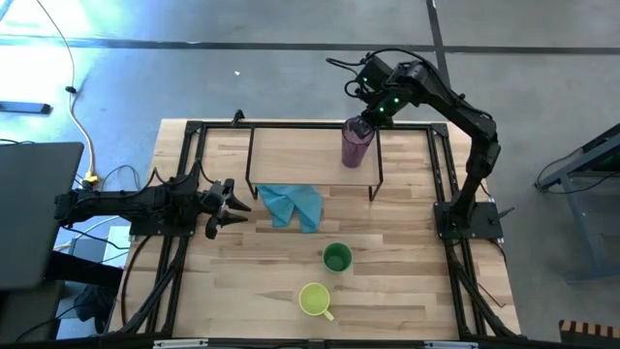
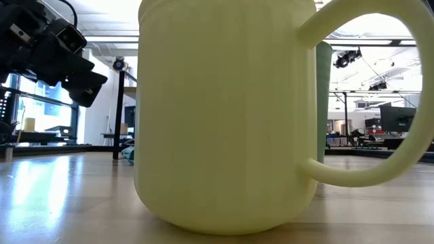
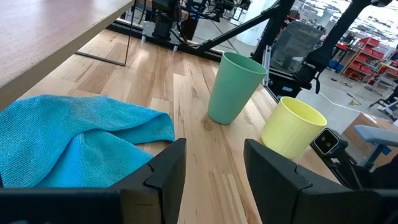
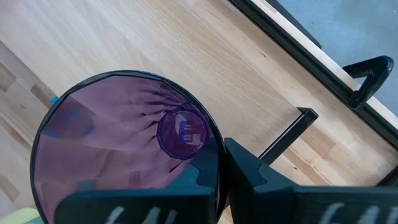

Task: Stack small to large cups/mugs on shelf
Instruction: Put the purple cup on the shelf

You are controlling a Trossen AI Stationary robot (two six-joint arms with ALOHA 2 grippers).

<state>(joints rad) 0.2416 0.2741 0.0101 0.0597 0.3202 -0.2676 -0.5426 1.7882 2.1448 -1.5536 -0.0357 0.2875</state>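
At the high view's upper right, the right pincer [image 1: 362,123] pinched the purple tumbler's [image 1: 356,142] rim over the shelf [image 1: 291,155], seemingly placing it; the half-open, empty left pincer [image 1: 235,206] waited, green cup [image 1: 336,258] likely next

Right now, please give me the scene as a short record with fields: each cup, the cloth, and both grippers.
purple tumbler: upright on the shelf, right end
green cup: upright on the table
yellow-green mug: on the table, near the front edge
blue cloth: crumpled, beside the shelf
right gripper: jaws shut on the tumbler rim
left gripper: jaws open, empty, near the cloth
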